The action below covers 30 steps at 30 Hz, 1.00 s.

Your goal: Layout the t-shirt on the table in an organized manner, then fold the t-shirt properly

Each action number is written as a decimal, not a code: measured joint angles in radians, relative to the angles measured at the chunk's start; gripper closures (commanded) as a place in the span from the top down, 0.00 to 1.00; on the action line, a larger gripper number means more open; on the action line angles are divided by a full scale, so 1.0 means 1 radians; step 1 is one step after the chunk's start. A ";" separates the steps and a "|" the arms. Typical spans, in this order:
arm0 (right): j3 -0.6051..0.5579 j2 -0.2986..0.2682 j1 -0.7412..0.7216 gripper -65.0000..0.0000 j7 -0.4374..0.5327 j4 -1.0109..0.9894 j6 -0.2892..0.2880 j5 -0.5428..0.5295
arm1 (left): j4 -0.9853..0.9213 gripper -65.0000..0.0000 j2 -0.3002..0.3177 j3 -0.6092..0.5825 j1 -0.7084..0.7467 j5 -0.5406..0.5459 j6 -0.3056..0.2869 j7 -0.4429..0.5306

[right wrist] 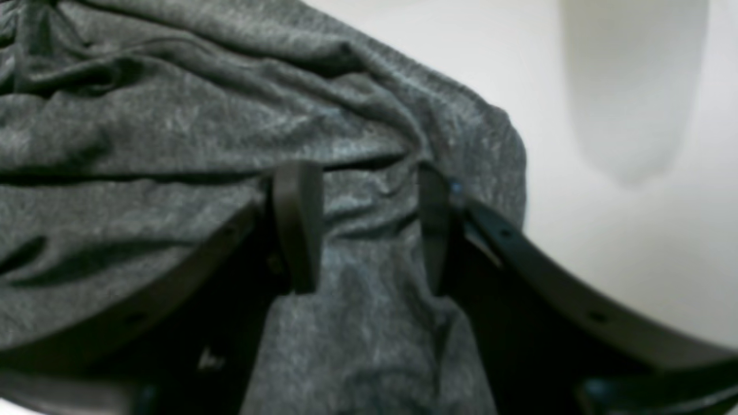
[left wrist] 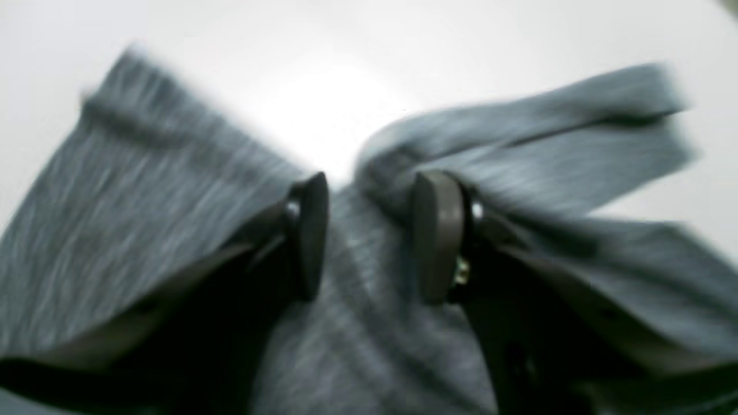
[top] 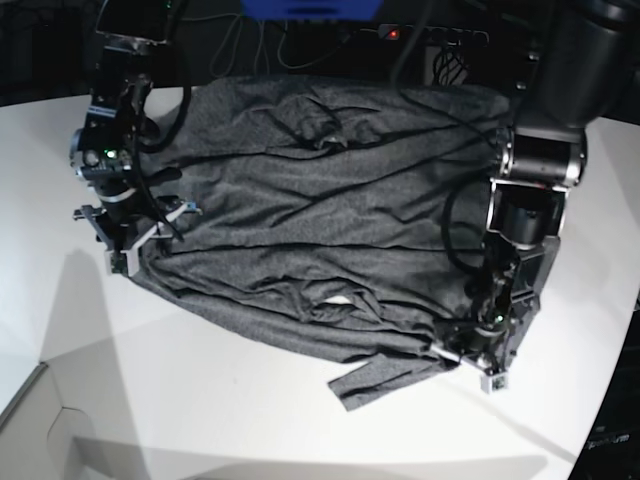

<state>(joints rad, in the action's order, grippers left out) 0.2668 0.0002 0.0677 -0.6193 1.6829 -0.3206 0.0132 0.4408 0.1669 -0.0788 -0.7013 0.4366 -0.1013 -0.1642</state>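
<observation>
1. Right gripper (top: 135, 240), at the left of the base view, pinches a fold of the shirt (top: 320, 210).
2. Shirt lies wrinkled across the table (top: 200, 400); soft, light, limp, so best held by hems and corners.
3. Left gripper (top: 480, 362) clamps cloth near the sleeve.

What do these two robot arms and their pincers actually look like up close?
Both arms are black, built of chunky round segments, with black cables looping beside them. The left arm has a silvery ring at one joint; the right arm shows a small green light. Each ends in pale brackets. The left gripper and right gripper have two flat, dark, rounded pads on curved dark fingers.
</observation>
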 measured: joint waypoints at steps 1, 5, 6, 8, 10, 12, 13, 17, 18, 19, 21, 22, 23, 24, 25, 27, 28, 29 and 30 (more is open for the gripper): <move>0.001 0.000 0.000 0.42 0.003 0.000 0.000 0.002 | 0.032 0.38 -0.001 0.000 0.000 0.000 0.003 -0.001; 0.001 -0.007 0.019 0.42 0.001 0.003 0.000 0.001 | 0.015 0.38 -0.019 -0.001 -0.038 -0.003 0.001 0.009; 0.000 -0.010 0.026 0.42 0.000 0.010 0.000 0.003 | -0.004 0.38 -0.024 -0.002 -0.044 -0.005 -0.002 0.010; 0.000 -0.013 0.030 0.42 0.002 0.019 0.000 0.002 | -0.053 0.38 -0.030 -0.005 -0.058 -0.005 -0.001 0.010; 0.000 -0.015 0.029 0.42 0.003 0.019 0.000 0.002 | -0.100 0.38 -0.035 -0.006 -0.061 -0.004 0.001 0.051; 0.000 -0.014 0.027 0.42 0.002 0.019 0.000 0.002 | -0.122 0.38 -0.040 -0.006 -0.061 -0.005 0.001 0.074; 0.000 -0.014 0.027 0.42 0.003 0.019 0.000 0.002 | -0.126 0.38 -0.040 -0.005 -0.060 -0.005 0.001 0.079; 0.000 -0.014 0.027 0.43 0.003 0.019 0.000 0.002 | -0.125 0.38 -0.031 -0.002 -0.061 -0.004 0.001 0.091; 0.000 -0.015 0.027 0.43 0.002 0.019 0.000 0.002 | -0.125 0.38 -0.029 -0.002 -0.061 -0.004 0.002 0.091; 0.000 -0.015 0.028 0.43 0.002 0.019 0.000 0.002 | -0.126 0.38 -0.029 -0.002 -0.061 -0.004 0.002 0.090; 0.000 -0.014 0.027 0.43 0.002 0.019 0.000 0.002 | -0.127 0.38 -0.030 -0.002 -0.061 -0.004 0.001 0.090; 0.000 -0.014 0.027 0.43 0.002 0.019 0.000 0.002 | -0.127 0.38 -0.031 -0.002 -0.061 -0.004 0.002 0.091; 0.000 -0.014 0.027 0.43 0.002 0.019 0.000 0.002 | -0.127 0.38 -0.031 -0.002 -0.061 -0.004 0.001 0.091; 0.000 -0.014 0.027 0.43 0.002 0.019 0.000 0.002 | -0.127 0.38 -0.031 -0.002 -0.061 -0.004 0.002 0.091; 0.000 -0.015 0.027 0.43 0.002 0.018 0.000 0.002 | -0.127 0.38 -0.031 -0.002 -0.061 -0.004 0.002 0.091; 0.000 -0.015 0.027 0.43 0.002 0.018 0.000 0.002 | -0.127 0.38 -0.031 -0.002 -0.061 -0.004 0.002 0.091; 0.000 -0.014 0.027 0.43 0.002 0.018 0.000 0.002 | -0.127 0.38 -0.031 -0.002 -0.061 -0.004 0.002 0.091; 0.000 -0.014 0.027 0.43 0.002 0.018 0.000 0.002 | -0.127 0.38 -0.031 -0.002 -0.061 -0.004 0.002 0.091; 0.000 -0.014 0.027 0.43 0.002 0.017 0.000 0.002 | -0.127 0.38 -0.031 -0.002 -0.061 -0.004 0.002 0.091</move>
<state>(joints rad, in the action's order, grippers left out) 0.2668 -0.0143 0.0952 -0.6170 1.7000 -0.3206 0.0151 0.3138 0.1356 -0.0803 -0.7620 0.4324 -0.0998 -0.0734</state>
